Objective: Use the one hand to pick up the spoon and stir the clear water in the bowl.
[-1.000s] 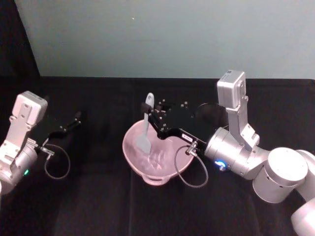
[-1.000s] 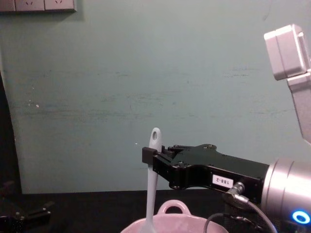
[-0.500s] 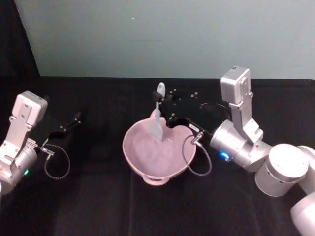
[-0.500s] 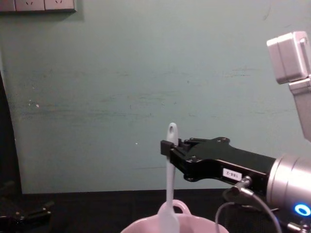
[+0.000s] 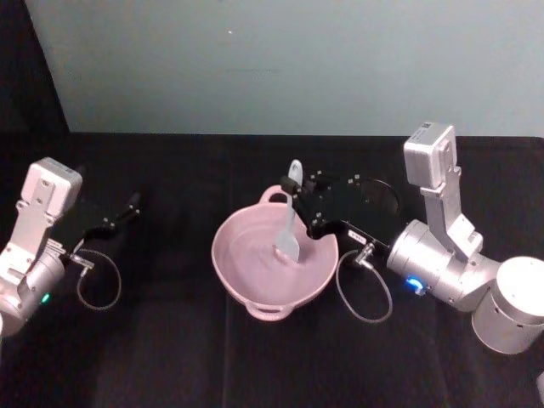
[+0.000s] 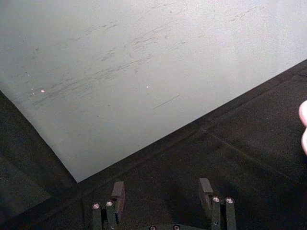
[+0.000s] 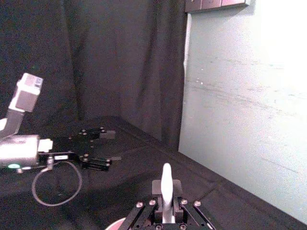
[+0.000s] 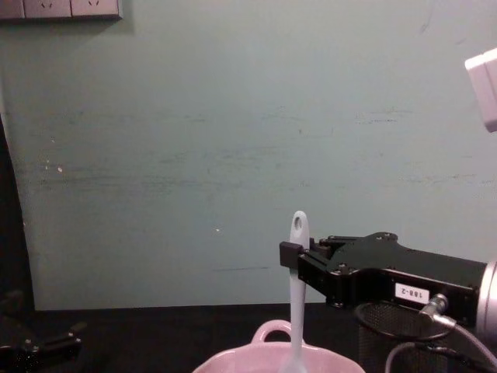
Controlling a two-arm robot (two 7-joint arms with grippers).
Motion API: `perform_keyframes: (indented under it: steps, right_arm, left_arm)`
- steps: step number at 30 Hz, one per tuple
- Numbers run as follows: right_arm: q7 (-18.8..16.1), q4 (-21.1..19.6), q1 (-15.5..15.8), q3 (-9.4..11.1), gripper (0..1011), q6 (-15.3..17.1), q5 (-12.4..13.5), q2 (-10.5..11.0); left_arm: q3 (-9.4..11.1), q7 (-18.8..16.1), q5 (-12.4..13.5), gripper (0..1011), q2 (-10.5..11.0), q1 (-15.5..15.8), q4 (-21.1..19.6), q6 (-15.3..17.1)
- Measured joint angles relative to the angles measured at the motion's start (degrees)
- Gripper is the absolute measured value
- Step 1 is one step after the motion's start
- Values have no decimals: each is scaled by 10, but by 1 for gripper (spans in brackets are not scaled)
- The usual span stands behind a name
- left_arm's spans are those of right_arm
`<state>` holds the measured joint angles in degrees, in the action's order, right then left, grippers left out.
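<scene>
One piece of writing can be read here. A small white label (image 8: 409, 294) sits on the side of the black right gripper (image 8: 290, 253), the one clasping the spoon (image 8: 296, 311). It carries the dark printed number "188-2". In the head view that label is too small to read.

black right gripper (image 5: 293, 188), silver-white arm (image 5: 438, 259), looped cable (image 5: 339, 291)

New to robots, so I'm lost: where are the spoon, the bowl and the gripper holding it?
spoon (image 5: 291, 217): head view, mid-handle.
bowl (image 5: 245, 268): head view, bare inner wall.
right gripper (image 8: 293, 254): chest view, between the fingertips clamping the handle.
</scene>
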<state>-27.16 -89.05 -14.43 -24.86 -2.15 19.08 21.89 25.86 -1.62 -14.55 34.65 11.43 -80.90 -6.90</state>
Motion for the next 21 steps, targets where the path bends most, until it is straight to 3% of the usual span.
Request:
perform_keyframes:
  steps: [11,21]
  right_arm:
    - [-15,-30,13,-9,125,17,30,6]
    - [-5,-1,-5,-26,125,1,29,-19]
  left_arm:
    - [0,0,0,1011,0,0,0,0]
    - [0,0,0,1011,0,0,0,0]
